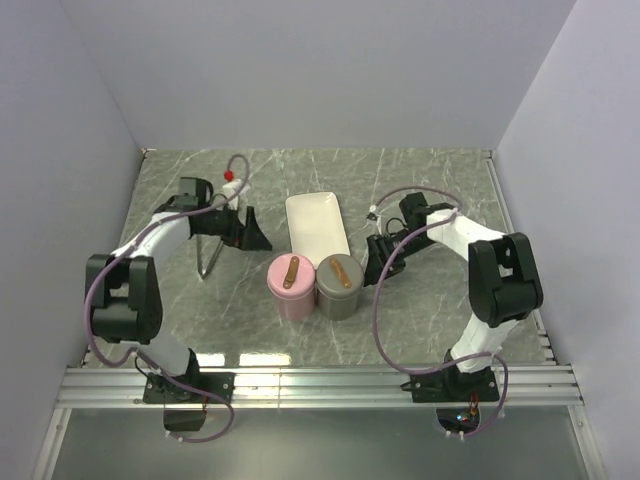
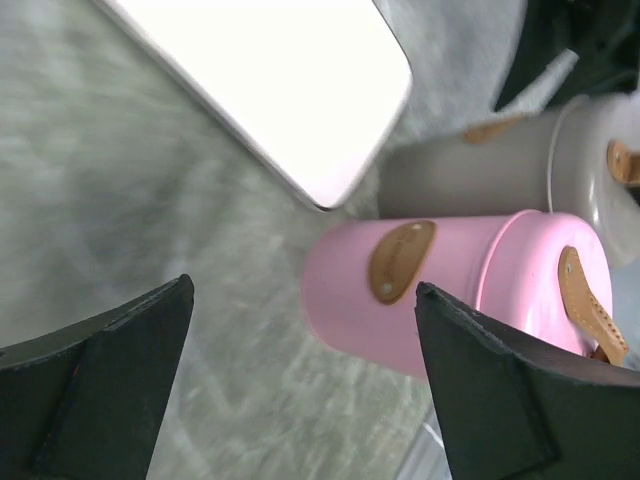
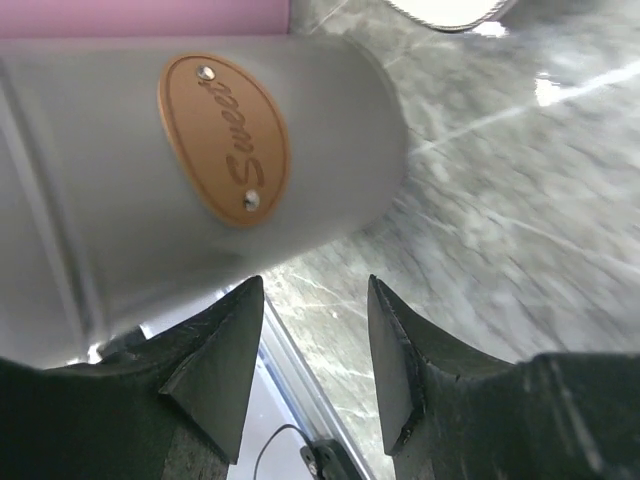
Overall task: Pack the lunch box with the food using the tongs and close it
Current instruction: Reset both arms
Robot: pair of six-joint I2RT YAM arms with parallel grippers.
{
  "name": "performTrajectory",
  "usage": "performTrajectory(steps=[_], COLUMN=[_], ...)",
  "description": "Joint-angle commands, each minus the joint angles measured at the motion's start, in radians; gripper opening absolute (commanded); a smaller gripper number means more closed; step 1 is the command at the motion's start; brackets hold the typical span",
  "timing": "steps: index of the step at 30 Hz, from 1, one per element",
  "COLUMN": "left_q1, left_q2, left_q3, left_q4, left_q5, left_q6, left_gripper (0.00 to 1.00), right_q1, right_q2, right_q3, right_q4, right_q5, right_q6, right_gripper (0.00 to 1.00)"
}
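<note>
The lunch box shows as two round tins standing side by side with their lids on, each lid carrying a brown strap: a pink tin (image 1: 292, 285) (image 2: 480, 285) and a grey tin (image 1: 340, 286) (image 3: 120, 200). The tongs (image 1: 207, 260) lie on the table left of the pink tin, under my left arm. My left gripper (image 1: 256, 238) (image 2: 303, 290) is wide open and empty, just left of the pink tin. On the other side, my right gripper (image 1: 376, 266) (image 3: 313, 285) is open with nothing between its fingers, close to the grey tin's right side. No food is in view.
A white rectangular tray (image 1: 318, 225) (image 2: 270, 80) lies behind the tins, nothing on it. Grey walls close the table on three sides. An aluminium rail (image 1: 320, 380) runs along the near edge by the arm bases.
</note>
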Motion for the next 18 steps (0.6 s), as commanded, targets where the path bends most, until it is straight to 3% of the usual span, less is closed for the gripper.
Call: performTrajectory(steps=[1, 8, 13, 18], left_q1=[0.067, 0.139, 0.144, 0.142], left_q2=[-0.105, -0.244, -0.309, -0.297], left_q3=[0.05, 0.183, 0.21, 0.205], left_q4=[0.05, -0.014, -0.03, -0.048], left_q5=[-0.039, -0.277, -0.37, -0.513], left_q6=[-0.044, -0.045, -0.047, -0.146], left_gripper=[0.99, 0.99, 0.99, 0.99], right_q1=[-0.067, -0.236, -0.365, -0.393], right_q2=[-0.078, -0.161, -0.282, -0.44], right_q3=[0.022, 0.158, 0.206, 0.108], right_q4=[-0.018, -0.09, -0.034, 0.138], right_q5=[-0.006, 0.014, 0.035, 0.125], right_q6=[-0.031, -0.075, -0.026, 0.088], right_gripper=[0.54, 0.57, 0.73, 0.87])
